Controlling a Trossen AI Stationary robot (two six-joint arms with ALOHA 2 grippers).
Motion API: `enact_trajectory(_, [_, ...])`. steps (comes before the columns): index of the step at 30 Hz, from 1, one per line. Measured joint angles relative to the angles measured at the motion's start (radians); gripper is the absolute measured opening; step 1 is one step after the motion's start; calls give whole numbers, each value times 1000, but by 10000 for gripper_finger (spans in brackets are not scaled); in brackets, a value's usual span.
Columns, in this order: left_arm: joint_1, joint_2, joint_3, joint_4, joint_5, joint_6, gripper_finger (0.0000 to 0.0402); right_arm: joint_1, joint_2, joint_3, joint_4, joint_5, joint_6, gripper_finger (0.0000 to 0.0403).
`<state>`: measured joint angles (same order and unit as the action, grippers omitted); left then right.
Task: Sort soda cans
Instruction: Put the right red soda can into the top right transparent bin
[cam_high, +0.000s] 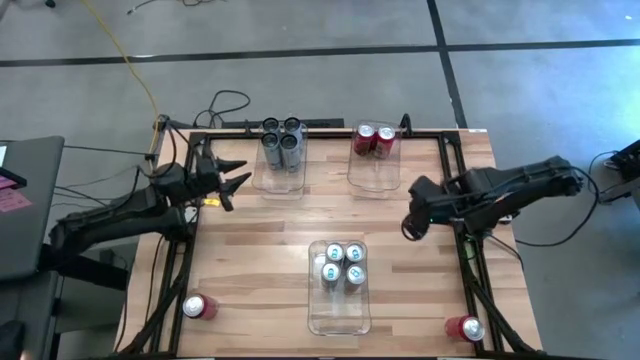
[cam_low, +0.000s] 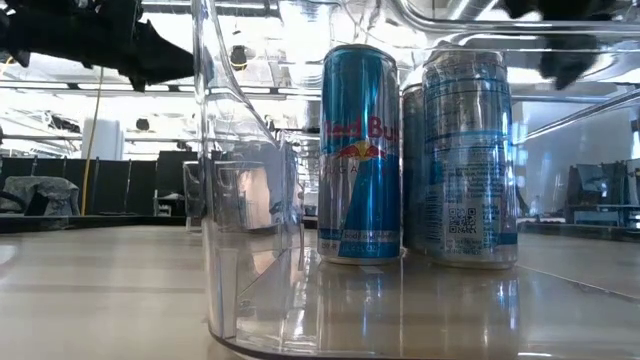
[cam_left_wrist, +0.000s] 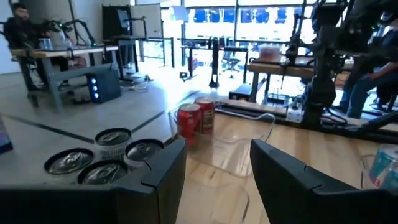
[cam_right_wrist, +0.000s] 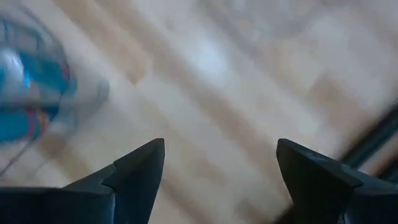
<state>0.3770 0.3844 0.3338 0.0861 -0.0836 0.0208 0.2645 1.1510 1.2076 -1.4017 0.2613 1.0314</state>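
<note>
Several dark grey cans (cam_high: 282, 143) stand upright in the far-left clear bin (cam_high: 281, 183). Two red cans (cam_high: 374, 140) stand in the far-right bin (cam_high: 372, 178). Several silver-blue cans (cam_high: 340, 265) fill the far half of the near-centre bin (cam_high: 339, 312); in the low view they (cam_low: 362, 155) stand close up. One red can (cam_high: 200, 306) stands at the near-left corner, and another (cam_high: 465, 327) stands at the near-right corner. My left gripper (cam_high: 235, 178) hovers open just left of the grey cans (cam_left_wrist: 102, 158). My right gripper (cam_high: 410, 222) hangs open over bare wood, right of the centre bin.
A black metal frame (cam_high: 455, 160) runs along the table's sides and far edge. Cables (cam_high: 225, 105) lie behind the far-left corner. Bare wood (cam_high: 260, 240) stretches between the bins. In the left wrist view, people and workbenches (cam_left_wrist: 50, 46) show in the room beyond.
</note>
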Motion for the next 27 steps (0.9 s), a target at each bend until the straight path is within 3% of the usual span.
enact_trajectory(7, [-42, 60, 82, 4, -1, -9, 174, 150, 0, 0, -29, -214, 230, 328])
enact_trajectory(17, [-108, 320, 222, 112, 57, 80, 207, 282, 1, 0, -37, -526, 562, 328])
enact_trajectory(23, [-135, 428, 319, 104, 123, 144, 238, 371, 3, 0, -30, -612, 794, 328])
enact_trajectory(27, [-135, 424, 358, 58, 17, 173, 248, 446, 22, 0, -1, -645, 923, 328])
